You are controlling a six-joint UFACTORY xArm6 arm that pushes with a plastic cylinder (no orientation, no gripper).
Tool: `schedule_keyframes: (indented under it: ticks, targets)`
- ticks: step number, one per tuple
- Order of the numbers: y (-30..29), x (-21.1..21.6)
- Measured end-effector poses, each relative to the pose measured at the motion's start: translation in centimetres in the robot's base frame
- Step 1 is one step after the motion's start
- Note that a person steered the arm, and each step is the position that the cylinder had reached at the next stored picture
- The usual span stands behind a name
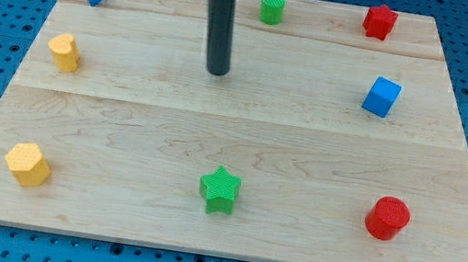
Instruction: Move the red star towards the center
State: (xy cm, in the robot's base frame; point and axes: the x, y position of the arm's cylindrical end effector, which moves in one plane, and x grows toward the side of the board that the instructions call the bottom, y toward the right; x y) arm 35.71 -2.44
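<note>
My tip (217, 72) rests on the wooden board (233, 140) left of centre, touching no block. The red star (379, 22) sits at the far right, the green cylinder (273, 8) far centre, a blue cube (381, 96) right, a green star (221, 189) near centre, and a red cylinder (387, 218) near right.

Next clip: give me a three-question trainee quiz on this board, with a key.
1. True or false: my tip touches the red star.
2. Which block is nearest my tip? A) green cylinder B) red cylinder C) green star
3. Fill in: the red star sits at the view's top ____ corner of the wooden board.

Key: 1 false, my tip stands apart from it, toward the view's left; 2 A; 3 right.
</note>
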Motion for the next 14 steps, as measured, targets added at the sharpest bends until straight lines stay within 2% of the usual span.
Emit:
schedule_keyframes:
  ticks: [2, 3, 6, 7, 8, 9, 12, 13, 14]
  targets:
    - [4.6, -7.4]
    - [9.0, -8.2]
    - [27.0, -8.5]
    - [31.9, -12.0]
    - [29.2, -16.5]
    - [23.8, -15.0]
    - [12.2, -3.9]
    - [14.3, -2.4]
    - [20.2, -2.4]
